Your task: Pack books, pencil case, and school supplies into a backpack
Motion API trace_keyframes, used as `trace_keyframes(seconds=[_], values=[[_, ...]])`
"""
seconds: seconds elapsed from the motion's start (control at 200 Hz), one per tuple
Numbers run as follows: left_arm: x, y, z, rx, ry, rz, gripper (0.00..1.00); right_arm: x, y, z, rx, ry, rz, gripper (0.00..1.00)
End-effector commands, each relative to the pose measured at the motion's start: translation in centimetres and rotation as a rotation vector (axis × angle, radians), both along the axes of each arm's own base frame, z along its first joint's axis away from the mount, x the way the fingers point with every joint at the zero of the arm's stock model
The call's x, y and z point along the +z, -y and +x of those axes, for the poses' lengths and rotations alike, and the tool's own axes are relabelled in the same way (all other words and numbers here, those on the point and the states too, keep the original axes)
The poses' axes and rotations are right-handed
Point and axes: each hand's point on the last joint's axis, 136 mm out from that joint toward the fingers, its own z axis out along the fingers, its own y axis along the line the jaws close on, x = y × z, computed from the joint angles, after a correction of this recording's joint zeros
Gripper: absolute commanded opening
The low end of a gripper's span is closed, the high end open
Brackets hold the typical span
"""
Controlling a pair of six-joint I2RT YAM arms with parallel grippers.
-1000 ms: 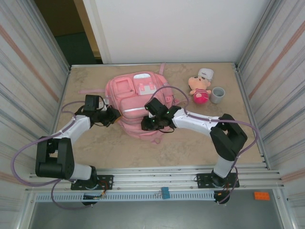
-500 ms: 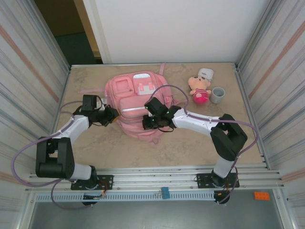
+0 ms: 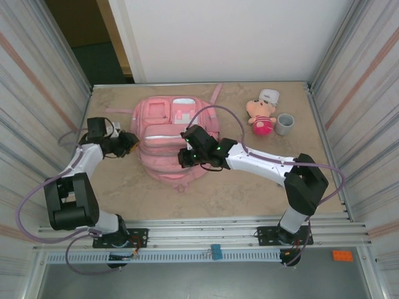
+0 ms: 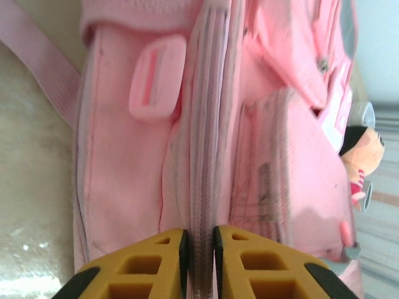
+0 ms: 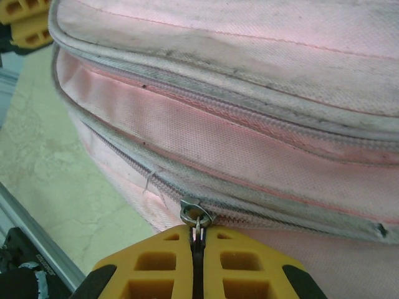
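The pink backpack [image 3: 159, 134] lies flat on the tan worktop [image 3: 249, 180], a bit left of the middle of the top view and up near the far wall. 1 pink strap [image 3: 215, 93] sticks out from its top right corner. The right gripper [image 5: 197, 240] is at the lower right side of the backpack in the top view. Its 2 yellow fingers are pressed tight together, and they pinch the small metal zip pull [image 5: 195, 215] at the bottom middle of the right wrist view. That zip runs along the low edge of the backpack, with another zip line above it. The left gripper [image 4: 199, 240] is at the left edge of the backpack in the top view. In the left wrist view its 2 yellow fingers stand very close, with just a thin gap, and a pale zip strip [image 4: 209, 124] of the backpack runs down into that gap. I cannot tell if it is squeezing the strip or just sitting around it. A small pink doll [image 3: 260, 116] and a gray cup [image 3: 285, 124] stand side by side on the worktop at the upper right, apart from the backpack.
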Motion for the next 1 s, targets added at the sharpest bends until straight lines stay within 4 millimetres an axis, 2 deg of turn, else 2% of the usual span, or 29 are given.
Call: trace_keyframes(seconds=[0.0, 0.075, 0.195, 0.266, 0.336, 0.446, 0.551, 0.601, 0.661, 0.702, 0.772, 0.842, 0.997], values=[[3.3, -0.4, 0.2, -0.021, 0.107, 0.039, 0.25, 1.5, -1.0, 0.5, 0.018, 0.044, 0.016, 0.00], [4.8, -0.2, -0.8, -0.048, 0.150, 0.069, 0.34, 2.0, -1.4, 1.0, 0.025, 0.062, 0.034, 0.00], [8.2, 0.0, -2.2, -0.105, 0.276, 0.150, 0.58, 2.9, -2.0, 1.6, 0.058, 0.079, 0.057, 0.00], [11.1, 1.0, -3.1, -0.193, 0.416, 0.184, 0.60, 3.3, -2.3, 1.7, 0.079, 0.088, 0.080, 0.00], [13.5, 2.4, -4.3, -0.322, 0.577, 0.290, 0.61, 3.7, -2.4, 1.8, 0.090, 0.106, 0.089, 0.00], [15.1, 6.1, -6.9, -0.585, 0.800, 0.516, 0.60, 3.6, -2.5, 1.8, 0.111, 0.121, 0.081, 0.00], [13.7, 10.4, -10.6, -0.940, 0.977, 0.722, 0.57, 3.8, -2.5, 1.8, 0.114, 0.126, 0.082, 0.00], [11.9, 12.0, -12.7, -1.153, 1.019, 0.816, 0.53, 3.8, -2.6, 1.8, 0.116, 0.126, 0.087, 0.00], [9.3, 12.3, -14.1, -1.366, 0.981, 0.956, 0.50, 4.1, -2.7, 1.7, 0.124, 0.124, 0.101, 0.00], [7.5, 11.8, -14.1, -1.454, 0.905, 1.034, 0.52, 4.0, -2.8, 1.5, 0.129, 0.119, 0.107, 0.00], [5.7, 10.7, -13.4, -1.515, 0.799, 1.095, 0.55, 3.9, -3.1, 1.3, 0.139, 0.109, 0.124, 0.00], [5.2, 10.9, -12.1, -1.505, 0.818, 1.126, 0.58, 3.8, -3.3, 1.2, 0.140, 0.100, 0.142, 0.00], [4.9, 11.5, -9.6, -1.461, 0.855, 1.078, 0.62, 3.7, -3.5, 1.0, 0.142, 0.094, 0.162, 0.00]])
